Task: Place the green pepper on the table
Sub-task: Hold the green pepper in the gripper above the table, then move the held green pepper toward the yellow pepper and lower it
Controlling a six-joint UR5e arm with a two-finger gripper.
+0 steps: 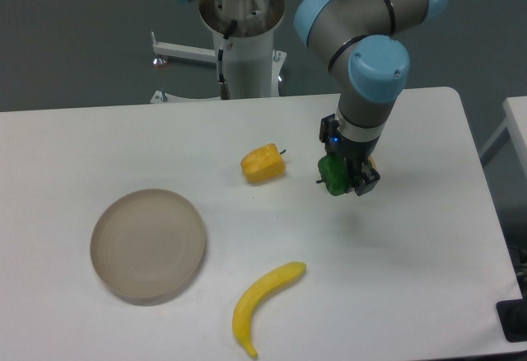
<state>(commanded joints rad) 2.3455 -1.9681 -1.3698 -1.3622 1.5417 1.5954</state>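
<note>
The green pepper [334, 175] is held in my gripper [346, 181], which is shut on it at the right of the middle of the white table [412, 246]. The pepper hangs well above the tabletop, with a faint shadow below it. Only part of the pepper shows between the black fingers. A bit of an orange piece [371, 161] peeks out behind the gripper, mostly hidden.
A yellow pepper [263, 163] lies left of the gripper. A round beige plate [148, 244] sits at the left. A banana [263, 303] lies near the front edge. The arm's base [243, 39] stands behind the table.
</note>
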